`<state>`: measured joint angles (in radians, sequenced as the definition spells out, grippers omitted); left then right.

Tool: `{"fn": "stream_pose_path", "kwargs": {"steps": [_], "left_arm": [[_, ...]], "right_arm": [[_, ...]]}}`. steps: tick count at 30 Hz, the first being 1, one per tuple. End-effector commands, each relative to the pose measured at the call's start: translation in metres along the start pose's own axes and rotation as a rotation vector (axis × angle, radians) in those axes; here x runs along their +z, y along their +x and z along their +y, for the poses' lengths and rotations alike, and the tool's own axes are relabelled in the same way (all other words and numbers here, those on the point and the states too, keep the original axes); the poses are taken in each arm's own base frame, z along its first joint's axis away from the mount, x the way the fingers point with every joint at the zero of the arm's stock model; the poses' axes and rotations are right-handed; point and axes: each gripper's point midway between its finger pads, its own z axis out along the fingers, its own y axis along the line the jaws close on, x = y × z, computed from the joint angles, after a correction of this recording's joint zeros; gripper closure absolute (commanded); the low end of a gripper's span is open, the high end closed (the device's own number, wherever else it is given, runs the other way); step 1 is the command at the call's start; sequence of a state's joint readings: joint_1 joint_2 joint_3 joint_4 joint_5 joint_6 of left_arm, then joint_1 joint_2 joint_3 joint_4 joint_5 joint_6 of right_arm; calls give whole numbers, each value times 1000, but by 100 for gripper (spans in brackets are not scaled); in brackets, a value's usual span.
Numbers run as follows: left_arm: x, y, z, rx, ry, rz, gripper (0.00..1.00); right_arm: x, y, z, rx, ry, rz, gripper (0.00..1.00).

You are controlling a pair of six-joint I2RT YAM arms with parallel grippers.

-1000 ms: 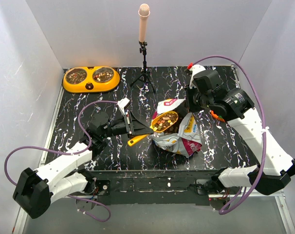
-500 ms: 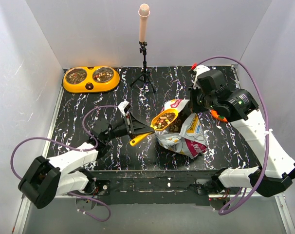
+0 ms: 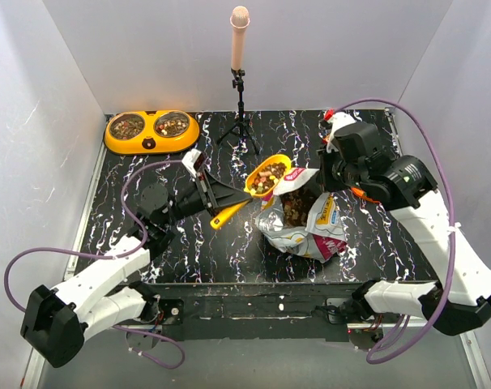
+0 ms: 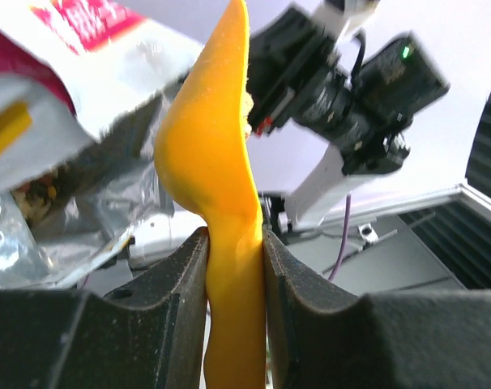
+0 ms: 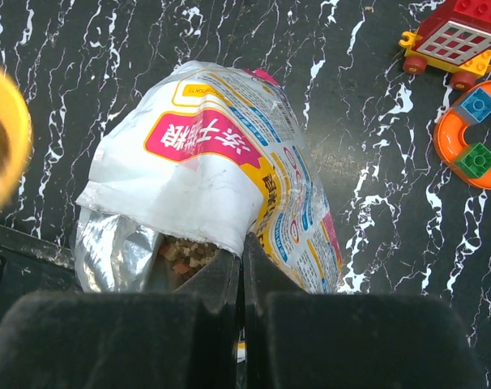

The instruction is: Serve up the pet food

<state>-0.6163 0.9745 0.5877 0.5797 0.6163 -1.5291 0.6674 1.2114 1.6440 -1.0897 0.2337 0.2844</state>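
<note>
Black marbled table (image 3: 286, 130) — kibble (image 3: 269, 172) in scoop (image 4: 217, 162), bag (image 3: 310, 231), double bowl (image 3: 151, 143).

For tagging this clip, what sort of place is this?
Probably a robot test cell: plain white walls box in a black white-veined tabletop, two white robot arms are bolted at its near edge, and a pink-tipped microphone stands on a black tripod.

The black, white-veined tabletop (image 3: 229, 251) carries an orange double bowl (image 3: 151, 130) at its far left corner, a tripod (image 3: 240, 130) at the far middle, a crinkly bag (image 3: 302, 223) right of centre, and, near the bag, a red brick toy (image 5: 450, 40) and an orange ring (image 5: 472, 134).
</note>
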Motion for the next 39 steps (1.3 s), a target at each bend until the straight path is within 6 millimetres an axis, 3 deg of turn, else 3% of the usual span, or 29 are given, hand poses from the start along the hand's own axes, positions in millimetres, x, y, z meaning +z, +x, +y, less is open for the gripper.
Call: {"fn": "stream_pose_path", "kwargs": {"steps": [1,10,20,25,26,28,33,39], "left_arm": [[8,-44,-8,43,-79,-144,100],[-5,-146,40,-18,-189,-355,100],[-30,-262,105,-48,-281,-461,100],[-55,-318,130,-69,-309,-526,100],[-75,-335,137,-73,-332,-568,100],[-94,-356,152,-86,-374,-608,100],[-131,-392,183,-176,-374,-709,100],[-152,-410,214,-282,-434,-758,100]], "right_arm": [[-59,-74,3,82,-72,-392,99],[-70,-55,0,108,-91,-376,99],[-77,-64,-5,111,-76,-426,99],[-74,-69,2,91,-94,-407,99],[-74,-71,3,89,-98,-403,99],[-71,-73,4,77,-95,-395,99],[-70,-81,0,44,-58,-390,99],[-68,-83,-6,13,-26,-380,99]]}}
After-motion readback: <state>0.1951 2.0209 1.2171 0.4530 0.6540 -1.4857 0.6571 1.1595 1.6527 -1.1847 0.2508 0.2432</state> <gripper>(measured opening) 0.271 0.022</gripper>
